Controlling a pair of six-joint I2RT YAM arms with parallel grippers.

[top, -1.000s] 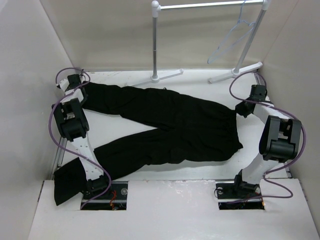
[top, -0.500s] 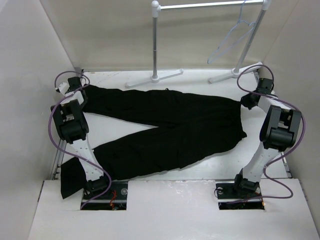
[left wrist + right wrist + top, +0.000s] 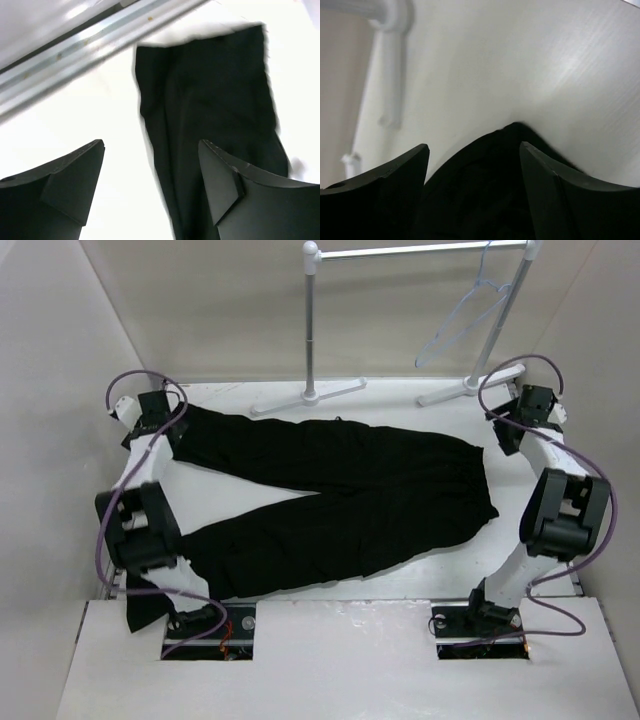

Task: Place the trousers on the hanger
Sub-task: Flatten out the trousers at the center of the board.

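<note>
The black trousers (image 3: 350, 490) lie flat across the white table, waist at the right and both legs running left. One leg ends at the far left corner and the other hangs over the near left edge. My left gripper (image 3: 152, 418) stands open just above that far leg's hem (image 3: 210, 85), which lies free on the table between the fingers. My right gripper (image 3: 518, 420) is open over the waist corner (image 3: 500, 165), gripping nothing. The pale hanger (image 3: 462, 312) hangs by its hook from the rack's bar at the back right.
A white garment rack stands at the back, its left pole (image 3: 311, 325) and right pole (image 3: 505, 315) on feet resting on the table. Beige walls close in left, back and right. A metal rail (image 3: 90, 45) edges the table near the left gripper.
Both grippers have opened and let go of the trousers, after pulling them apart until they lay stretched flat. The left arm rose; the right gripper moved back and right.
</note>
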